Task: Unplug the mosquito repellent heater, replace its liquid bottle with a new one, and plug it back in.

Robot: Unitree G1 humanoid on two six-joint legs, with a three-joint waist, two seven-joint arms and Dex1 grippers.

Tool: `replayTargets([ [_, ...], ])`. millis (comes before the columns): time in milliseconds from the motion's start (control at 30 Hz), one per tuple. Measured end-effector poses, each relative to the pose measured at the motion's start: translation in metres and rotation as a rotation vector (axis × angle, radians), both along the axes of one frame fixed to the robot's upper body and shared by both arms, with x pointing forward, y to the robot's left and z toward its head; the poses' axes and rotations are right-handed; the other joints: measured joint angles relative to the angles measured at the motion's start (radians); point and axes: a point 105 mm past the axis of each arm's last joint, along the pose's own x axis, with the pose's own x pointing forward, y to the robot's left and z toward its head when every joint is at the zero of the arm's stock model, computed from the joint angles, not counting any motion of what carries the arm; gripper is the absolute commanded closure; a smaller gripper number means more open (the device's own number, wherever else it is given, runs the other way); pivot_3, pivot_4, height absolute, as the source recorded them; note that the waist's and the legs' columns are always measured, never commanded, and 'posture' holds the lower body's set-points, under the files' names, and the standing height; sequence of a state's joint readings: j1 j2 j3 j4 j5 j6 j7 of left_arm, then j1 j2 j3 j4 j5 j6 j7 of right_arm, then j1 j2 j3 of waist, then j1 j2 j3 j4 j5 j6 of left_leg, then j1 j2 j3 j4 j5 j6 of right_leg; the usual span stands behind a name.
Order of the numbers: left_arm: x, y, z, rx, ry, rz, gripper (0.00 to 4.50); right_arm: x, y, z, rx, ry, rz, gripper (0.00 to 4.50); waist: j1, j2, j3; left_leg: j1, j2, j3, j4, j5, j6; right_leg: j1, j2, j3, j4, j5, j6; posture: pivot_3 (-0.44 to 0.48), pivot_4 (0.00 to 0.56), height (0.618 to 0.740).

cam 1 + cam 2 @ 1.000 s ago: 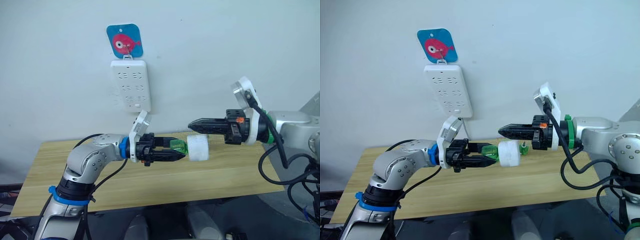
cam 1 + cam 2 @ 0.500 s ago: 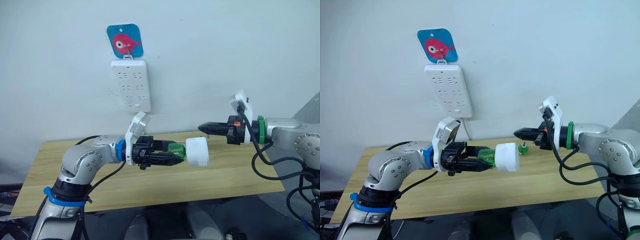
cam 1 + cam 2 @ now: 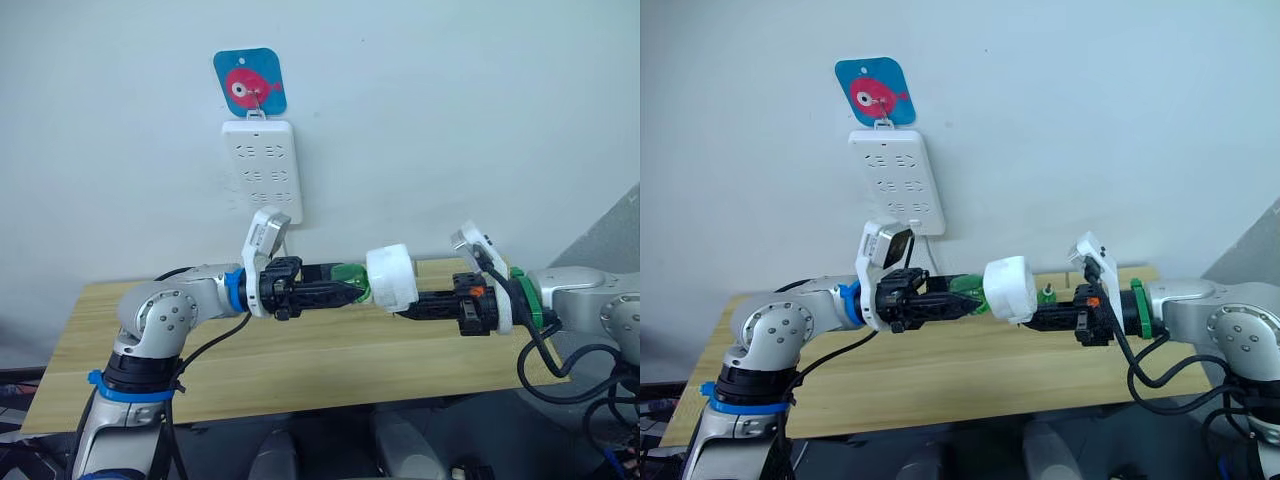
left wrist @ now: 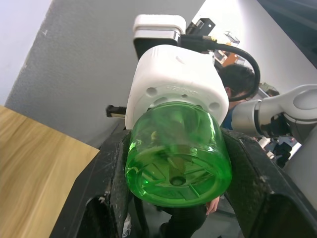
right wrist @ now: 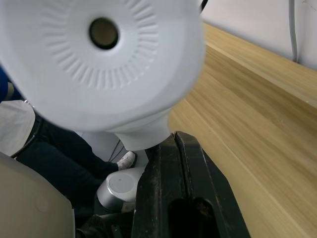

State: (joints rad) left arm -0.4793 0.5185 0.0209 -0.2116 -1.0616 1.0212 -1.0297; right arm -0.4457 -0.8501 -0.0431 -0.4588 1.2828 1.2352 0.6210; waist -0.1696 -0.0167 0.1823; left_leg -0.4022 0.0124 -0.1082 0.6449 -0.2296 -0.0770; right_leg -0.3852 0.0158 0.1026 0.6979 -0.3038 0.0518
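Above one light wooden table [image 3: 300, 370], the left gripper [image 3: 352, 292] clamps the single green liquid bottle [image 3: 350, 281] carrying the mosquito repellent heater [image 3: 391, 279]. The right gripper [image 3: 408, 308], fingers pressed together, points under the heater. On the pale wall behind hang one white power strip [image 3: 261, 171] and one fish sticker [image 3: 250, 81].

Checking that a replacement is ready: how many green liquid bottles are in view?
2. One green bottle is held by the left end effector, attached to the white heater. A second small green bottle stands on the wooden table behind the right arm. Others may be hidden.
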Motion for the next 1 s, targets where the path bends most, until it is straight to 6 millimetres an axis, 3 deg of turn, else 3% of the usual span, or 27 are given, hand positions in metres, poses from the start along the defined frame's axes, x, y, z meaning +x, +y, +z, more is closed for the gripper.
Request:
replayTargets([
  [1000, 0.0077, 0.0029, 0.0029, -0.008, -0.046, 0.052, 2.2, -0.0059, 0.0042, 0.0102, 0.065, 0.048, 0.002, 4.5, 0.0, 0.0, 0.0, 0.0, 0.0, 0.0, 0.0, 0.0, 0.0, 0.0, 0.0, 0.0, 0.0, 0.0, 0.0, -0.206, 0.095, 0.74],
])
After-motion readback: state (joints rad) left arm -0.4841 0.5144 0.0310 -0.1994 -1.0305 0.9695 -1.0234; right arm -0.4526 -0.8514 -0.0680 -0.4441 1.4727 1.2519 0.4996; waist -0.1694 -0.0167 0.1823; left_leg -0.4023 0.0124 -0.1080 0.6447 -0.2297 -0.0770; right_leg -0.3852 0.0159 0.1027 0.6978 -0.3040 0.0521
